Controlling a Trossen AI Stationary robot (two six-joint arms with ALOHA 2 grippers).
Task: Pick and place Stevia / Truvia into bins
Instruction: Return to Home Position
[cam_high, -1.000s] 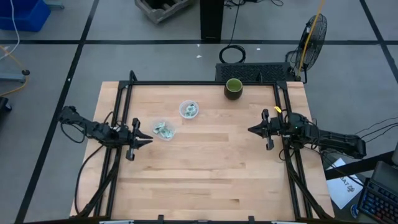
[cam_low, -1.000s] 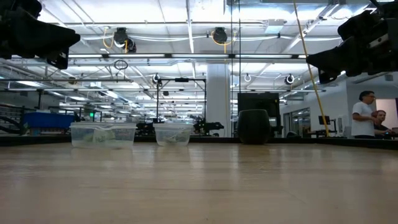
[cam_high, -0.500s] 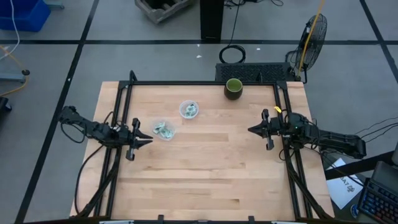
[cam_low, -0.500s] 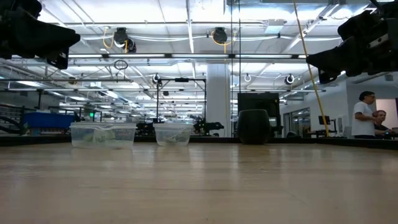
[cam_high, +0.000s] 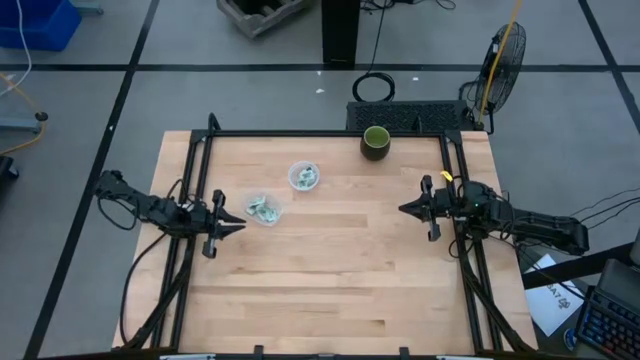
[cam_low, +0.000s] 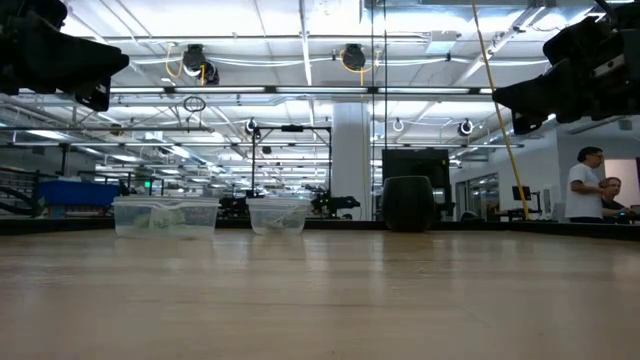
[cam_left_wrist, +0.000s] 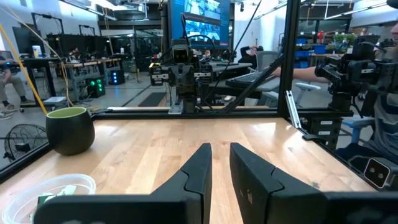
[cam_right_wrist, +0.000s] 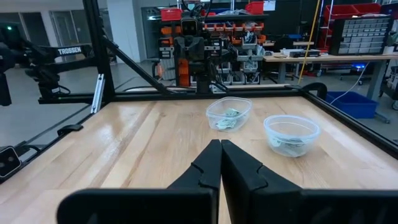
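Change over the last second: none, both arms sit exactly where they were, so the return to rest looks finished. Left claw (cam_high: 238, 224) hangs above the left edge of the tabletop (cam_high: 330, 270), fingers a slit apart, holding nothing. Right claw (cam_high: 403, 209) mirrors it at the right edge, fingers pressed together, empty. Stevia sachets (cam_high: 263, 211) lie inside the bins: some in the clear tub (cam_high: 264, 210) just beside the left claw, some in the round cup (cam_high: 304, 177) a bit farther back. No loose sachet shows on the wood in any view. Dark green cup (cam_high: 375, 141) stands at the back edge, apart from both bins. Judgement: sorting complete, nothing left to pick.
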